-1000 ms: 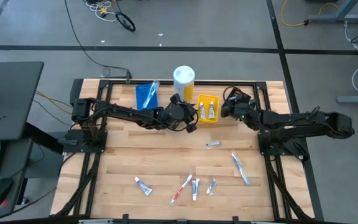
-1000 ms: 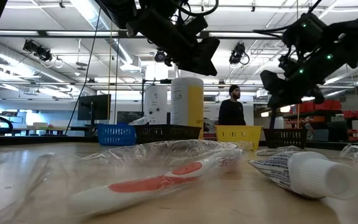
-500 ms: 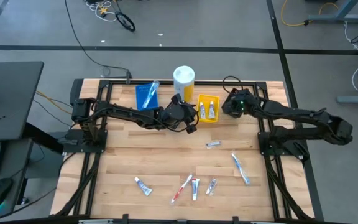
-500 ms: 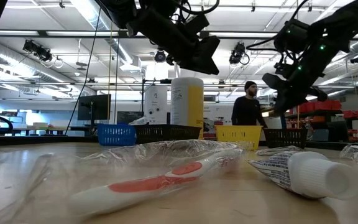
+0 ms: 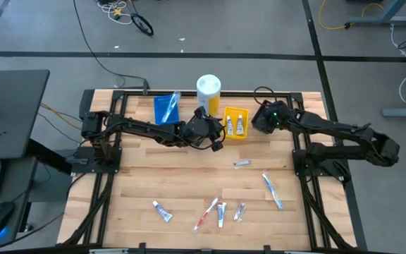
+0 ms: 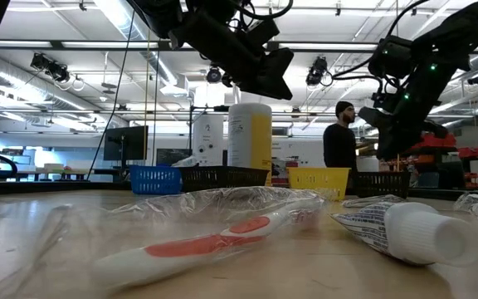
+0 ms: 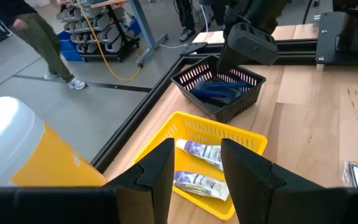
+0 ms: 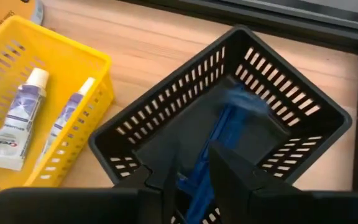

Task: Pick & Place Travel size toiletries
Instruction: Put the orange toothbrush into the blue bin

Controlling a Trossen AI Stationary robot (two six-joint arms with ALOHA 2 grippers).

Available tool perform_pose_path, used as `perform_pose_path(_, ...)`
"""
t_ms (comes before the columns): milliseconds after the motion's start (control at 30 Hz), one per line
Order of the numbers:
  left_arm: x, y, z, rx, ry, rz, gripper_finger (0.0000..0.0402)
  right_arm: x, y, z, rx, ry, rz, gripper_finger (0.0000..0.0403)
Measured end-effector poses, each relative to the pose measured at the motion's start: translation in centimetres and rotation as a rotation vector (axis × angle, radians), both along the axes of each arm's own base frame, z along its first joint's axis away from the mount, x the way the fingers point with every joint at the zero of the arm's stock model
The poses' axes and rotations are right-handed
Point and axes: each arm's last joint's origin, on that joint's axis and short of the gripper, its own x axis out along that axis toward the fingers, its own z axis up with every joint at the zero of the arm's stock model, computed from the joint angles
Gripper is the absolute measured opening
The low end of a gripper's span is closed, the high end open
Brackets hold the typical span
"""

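My right gripper [image 8: 191, 163] hangs over the black bin [image 8: 291, 134] at the table's far right, tipped steeply down, with a gap between its fingers. A blue razor [image 8: 232, 118] lies in that bin and shows through the gap. My left gripper [image 7: 194, 155] is open and empty, held above the near edge of the yellow bin [image 7: 157, 146], where two white tubes [image 7: 197, 152] lie. Loose on the near half of the table are a red toothbrush [image 5: 205, 214], tubes [image 5: 162, 210] and a pale-blue toothbrush [image 5: 272, 190]. My right gripper has the blue razor's lower part [image 8: 197, 186] between its fingers in the wrist view, but I cannot tell whether the fingers touch it. The razor's far end [image 8: 244, 102] is down inside the black bin.
A blue bin [image 5: 165, 108] and a tall white-and-yellow cylinder [image 5: 208, 92] stand at the far edge, left of the yellow bin. A small packet [image 5: 242, 164] lies mid-table. A person [image 6: 338, 145] stands in the room beyond. Bare wood lies between the bins and the loose items.
My right gripper has stayed over the black bin while its wrist swung round and tipped more steeply down; in the low view it has shifted right. My left arm has kept still. The person in the background has walked to the right.
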Motion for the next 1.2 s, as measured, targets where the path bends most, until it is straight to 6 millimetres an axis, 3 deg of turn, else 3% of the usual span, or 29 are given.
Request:
perform_pose_path(233, 0.0, 0.0, 0.0, 0.0, 0.0, 0.0, 0.0138, 0.6, -0.1, 0.4, -0.036, -0.05, 0.036, 0.0114)
perform_pose_path(400, 0.0, 0.0, 0.0, 0.0, 0.0, 0.0, 0.0138, 2.1, 0.4, 1.2, -0.053, -0.179, 0.212, 0.0114)
perform_pose_path(667, 0.0, 0.0, 0.0, 0.0, 0.0, 0.0, 0.0138, 4.1, 3.0, 1.7, -0.06, -0.246, 0.509, 0.0115)
perform_pose_path(1000, 0.2, 0.1, 0.5, 0.002, -0.058, -0.002, 0.0138, 6.2, 6.3, 2.7, -0.119, -0.364, 0.705, 0.0115)
perform_pose_path(1200, 0.3, 0.1, 0.8, 0.004, -0.09, -0.001, 0.0138, 7.7, 8.3, 1.9, -0.107, -0.381, 0.805, 0.0115)
